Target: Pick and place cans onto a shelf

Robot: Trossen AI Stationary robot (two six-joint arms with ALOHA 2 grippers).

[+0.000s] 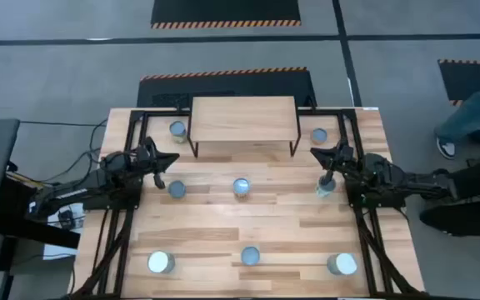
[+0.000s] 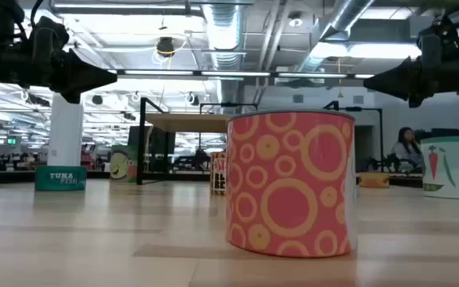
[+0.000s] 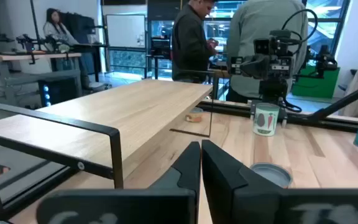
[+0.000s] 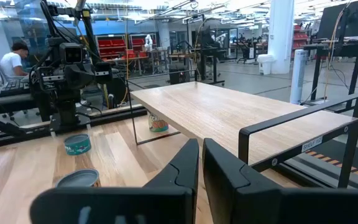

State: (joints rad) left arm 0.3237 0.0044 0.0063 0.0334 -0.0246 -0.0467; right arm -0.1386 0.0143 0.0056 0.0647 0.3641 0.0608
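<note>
Eight cans (image 1: 241,187) standing scattered on the surface (image 1: 207,225); shelf (image 1: 242,119) bare. Left gripper (image 1: 167,158) and right gripper (image 1: 318,153) raised, left jaws pressed together, right jaws slightly open. Probably rigid, smooth, slippery metal: best pinched across the sidewall, mid-height.

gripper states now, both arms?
Left tool: shut, empty, beside the shelf.
Right tool: slightly open, empty, above a can.

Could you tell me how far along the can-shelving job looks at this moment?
Nothing looks done: the shelf top is bare and eight cans sit on the table, such as the middle can. Nothing is in hand: the left gripper hovers shut, the right gripper slightly open, and both hold nothing. All the placing is left.
</note>
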